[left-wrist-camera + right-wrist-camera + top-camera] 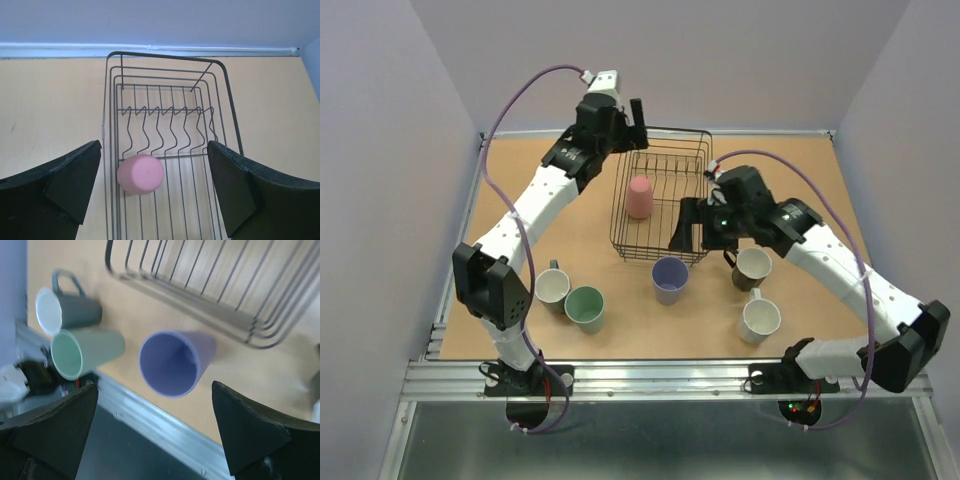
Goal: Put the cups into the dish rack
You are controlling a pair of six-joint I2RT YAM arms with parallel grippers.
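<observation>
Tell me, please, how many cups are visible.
6: pink cup inside the dish rack; lavender cup before it; grey-blue mug, green cup left; brown mug, white mug right.

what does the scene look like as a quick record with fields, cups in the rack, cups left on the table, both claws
in rack: pink cup, upside down in the dish rack
on table: lavender cup, pale green cup, grey-blue mug, dark brown mug, white mug
left claw: open, empty, over the rack
right claw: open, empty, over the lavender cup
</observation>
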